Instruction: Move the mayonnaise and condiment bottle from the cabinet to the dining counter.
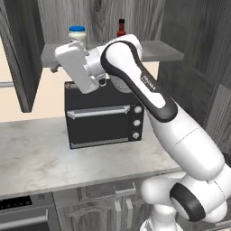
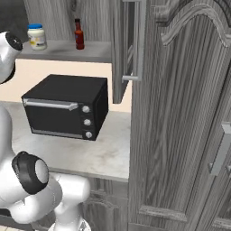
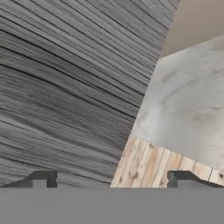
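The mayonnaise (image 1: 77, 35) (image 2: 37, 36), a short whitish jar with a light blue lid, stands on the grey shelf of the open cabinet (image 1: 158, 49) (image 2: 67, 52). The condiment bottle (image 1: 121, 28) (image 2: 79, 34), slim and dark red, stands to its right on the same shelf. My gripper (image 1: 56, 67) hangs just below and in front of the jar, apart from it. In the hand view my gripper (image 3: 111, 181) is open, with nothing between its fingertips (image 3: 41, 178), and faces a grey wood-grain panel, marble and wooden floor. The dining counter is out of view.
A black oven (image 1: 103, 113) (image 2: 67, 106) sits on the marble worktop (image 1: 31, 158) (image 2: 103, 155) right under the shelf. One open cabinet door (image 1: 18, 54) stands left of the hand, another (image 2: 131, 45) on the right. Tall grey cabinetry (image 2: 180, 113) fills the right side.
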You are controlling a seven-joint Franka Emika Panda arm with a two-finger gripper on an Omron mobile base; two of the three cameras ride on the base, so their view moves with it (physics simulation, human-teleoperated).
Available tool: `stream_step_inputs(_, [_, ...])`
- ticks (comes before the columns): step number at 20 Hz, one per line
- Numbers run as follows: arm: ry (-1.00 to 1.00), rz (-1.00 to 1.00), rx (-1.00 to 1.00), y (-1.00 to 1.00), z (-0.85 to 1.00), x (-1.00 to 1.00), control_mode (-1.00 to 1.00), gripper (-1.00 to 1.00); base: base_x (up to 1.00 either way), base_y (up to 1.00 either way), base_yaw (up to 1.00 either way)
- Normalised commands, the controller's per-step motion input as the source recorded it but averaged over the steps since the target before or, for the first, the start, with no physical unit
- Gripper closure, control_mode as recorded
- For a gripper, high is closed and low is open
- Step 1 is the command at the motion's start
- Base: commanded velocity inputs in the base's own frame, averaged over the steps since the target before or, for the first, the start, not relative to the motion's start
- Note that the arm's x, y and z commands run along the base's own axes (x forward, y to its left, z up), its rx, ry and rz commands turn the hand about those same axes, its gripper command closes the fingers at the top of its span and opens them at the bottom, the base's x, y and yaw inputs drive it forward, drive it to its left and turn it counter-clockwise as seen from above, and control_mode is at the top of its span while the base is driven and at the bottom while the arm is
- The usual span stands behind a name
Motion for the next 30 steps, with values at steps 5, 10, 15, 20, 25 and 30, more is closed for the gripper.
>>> stream_step_inputs(5, [-0.12,-0.2,-0.17,-0.92,-0.13,0.0,-1.0,-1.0,0.0,0.0,0.0])
stream_step_inputs(10, [-0.13,-0.17,-0.17,-0.81,-0.02,0.0,-1.0,-1.0,0.0,0.0,0.0])
stream_step_inputs(15, [-0.13,-0.17,-0.2,-0.77,0.0,0.04,-1.0,-1.0,0.0,0.0,0.0])
stream_step_inputs(20, [-0.16,-0.19,-0.2,-0.64,0.0,0.18,-1.0,-1.0,0.0,0.0,0.0])
stream_step_inputs(25, [-0.12,-0.16,-0.19,-0.56,0.03,0.27,-1.0,-1.0,0.0,0.0,0.0])
stream_step_inputs(30, [-0.1,-0.18,-0.12,-0.51,0.22,0.2,-1.0,-1.0,0.0,0.0,0.0])
